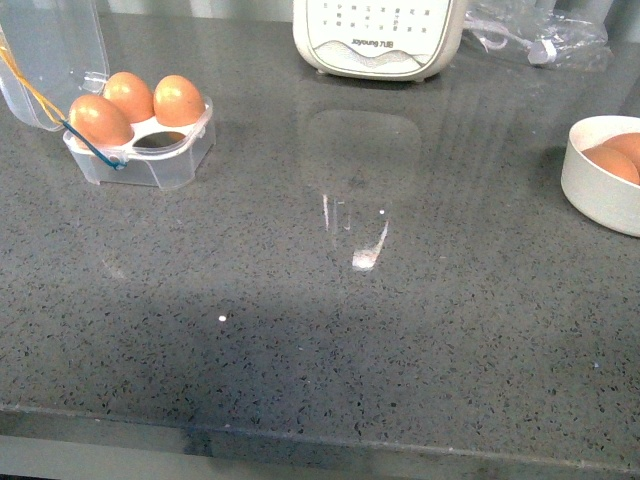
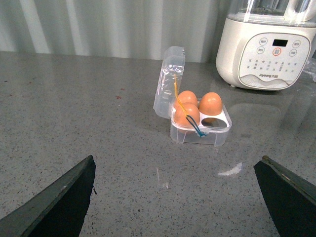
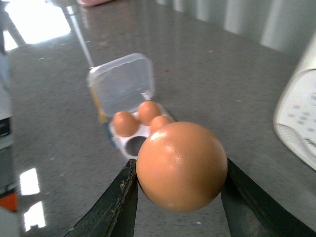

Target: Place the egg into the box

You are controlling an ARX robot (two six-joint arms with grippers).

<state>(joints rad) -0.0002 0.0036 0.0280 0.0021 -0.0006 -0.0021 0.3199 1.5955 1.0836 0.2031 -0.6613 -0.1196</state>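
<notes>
Clamped with the right gripper (image 3: pixel 180 170) on the egg (image 3: pixel 181 160), one dark finger on each flank at about the widest girth. Held well short of the box (image 3: pixel 131 131), not yet over the free cup (image 1: pixel 160 143), and out of the front view altogether. Spread wide with the left gripper (image 2: pixel 176 163), nothing between the fingers, facing the box from some way off.

Judged light, rigid, smooth and glossy: prone to slip out of a loose pinch, and to crack under a hard one or after a drop. Best taken just as here, across the middle on opposite sides, with modest pressure. Best lowered straight down into the cup and released only once seated, given the little slack beside the neighbouring eggs (image 1: pixel 135 105).

Across nearly the whole front view: a dark grey speckled countertop (image 1: pixel 350 300), polished and hard, glinting near the centre. Unforgiving to a dropped shell, and flat enough to let one roll. Behind, from the left wrist: a pale ribbed wall (image 2: pixel 98 24). At upper centre of the front view: a cream kitchen appliance (image 1: pixel 378 35) with a button panel. At the right edge, middle height: a round white bowl (image 1: pixel 592 185) with more eggs (image 1: pixel 615 158) inside. At upper left: the box again, clear lid (image 1: pixel 45 50) swung up and back, three cups filled, only the near-right one vacant. Smallest: a yellow band (image 1: pixel 30 88) across the lid and a blue band (image 1: pixel 95 150) at the near-left corner.
</notes>
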